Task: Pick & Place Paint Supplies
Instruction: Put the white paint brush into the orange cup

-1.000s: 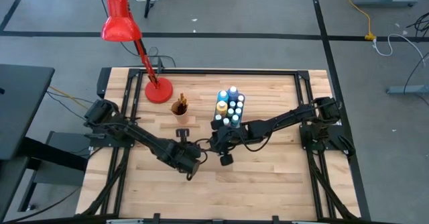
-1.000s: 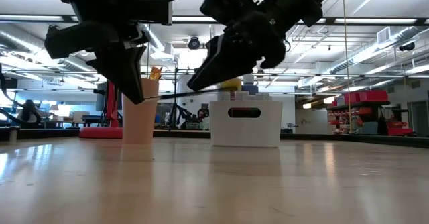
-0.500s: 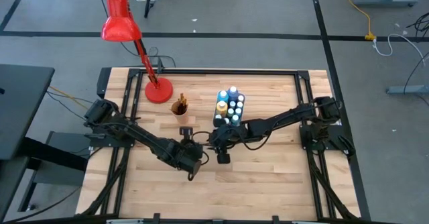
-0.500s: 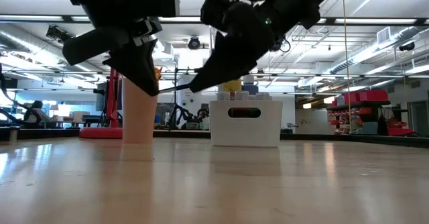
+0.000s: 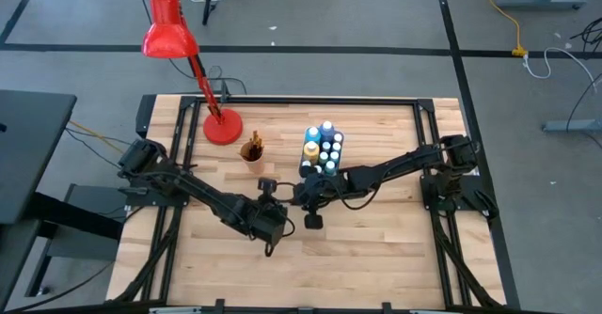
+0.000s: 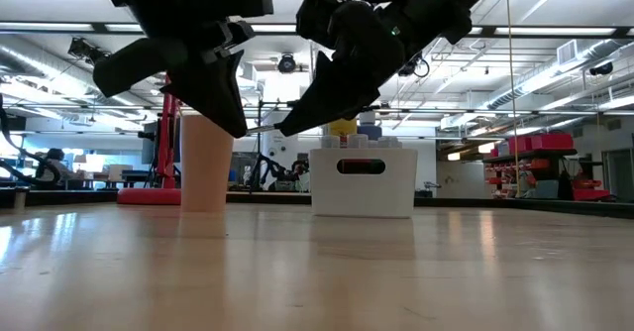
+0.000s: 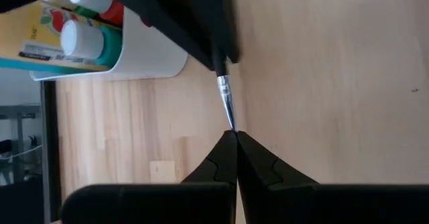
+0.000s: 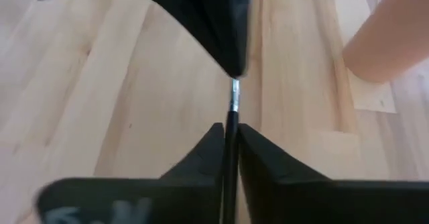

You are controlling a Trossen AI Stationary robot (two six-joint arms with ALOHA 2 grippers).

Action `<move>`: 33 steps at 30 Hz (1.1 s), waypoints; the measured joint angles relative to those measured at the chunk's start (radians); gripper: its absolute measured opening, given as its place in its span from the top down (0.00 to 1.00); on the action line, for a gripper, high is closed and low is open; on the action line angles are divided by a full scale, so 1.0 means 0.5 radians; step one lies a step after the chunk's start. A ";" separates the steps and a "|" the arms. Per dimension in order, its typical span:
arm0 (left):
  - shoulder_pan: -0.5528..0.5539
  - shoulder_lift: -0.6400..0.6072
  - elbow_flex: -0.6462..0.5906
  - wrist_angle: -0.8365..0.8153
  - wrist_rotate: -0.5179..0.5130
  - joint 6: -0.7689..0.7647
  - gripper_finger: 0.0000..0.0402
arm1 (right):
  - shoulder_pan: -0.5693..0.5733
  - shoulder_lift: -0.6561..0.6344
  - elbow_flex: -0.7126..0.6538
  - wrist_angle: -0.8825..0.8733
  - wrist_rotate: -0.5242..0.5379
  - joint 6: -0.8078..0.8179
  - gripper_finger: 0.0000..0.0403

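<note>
A thin paint brush (image 6: 264, 130) with a dark handle and a silver ferrule (image 7: 226, 103) hangs above the table's middle, between my two grippers. My left gripper (image 7: 234, 135) is shut on its ferrule end. My right gripper (image 8: 228, 131) is shut on its dark handle and faces the left one. Just behind them a white bin (image 5: 322, 151) stands on the table, holding white-capped paint bottles. A tan cup (image 5: 252, 151) with brushes standing in it is to the bin's left. My left gripper pinches the tip of the brush's ferrule end (image 7: 232, 126) between its two fingertips, slanting down from the table's left; the brush runs on along the fingers' line, clear of the table. My right gripper pinches the dark handle (image 8: 230, 125) just behind the ferrule between its two fingers, slanting down from the table's right. The brush is roughly level above the wood.
A red desk lamp (image 5: 188, 51) stands at the far left of the table, its base (image 5: 223, 128) beside the cup. Bare wood lies toward the near edge (image 5: 310, 276). In the low view the bin (image 6: 362, 182) and cup (image 6: 205, 163) stand behind the grippers.
Both wrists have rolled about the line in which they point, the right gripper staying about in place while the left has moved slightly up and toward it. In the low view less of the brush now shows between the two grippers than a second ago. The brush has stayed level above the table.
</note>
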 joint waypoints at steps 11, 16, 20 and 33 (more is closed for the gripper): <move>-0.002 0.000 0.000 0.022 -0.129 -0.013 0.93 | -0.002 -0.007 0.002 -0.081 0.007 0.053 0.94; 0.000 -0.001 0.000 0.021 -0.238 -0.113 0.87 | 0.000 -0.062 0.002 -0.193 0.053 0.096 0.96; -0.006 -0.001 0.019 -0.017 -0.379 -0.205 0.81 | 0.005 -0.186 0.000 -0.466 0.143 0.179 0.96; -0.050 -0.382 0.247 -0.638 -0.680 -0.732 0.78 | 0.217 -0.937 -0.107 -0.693 0.830 -0.005 0.96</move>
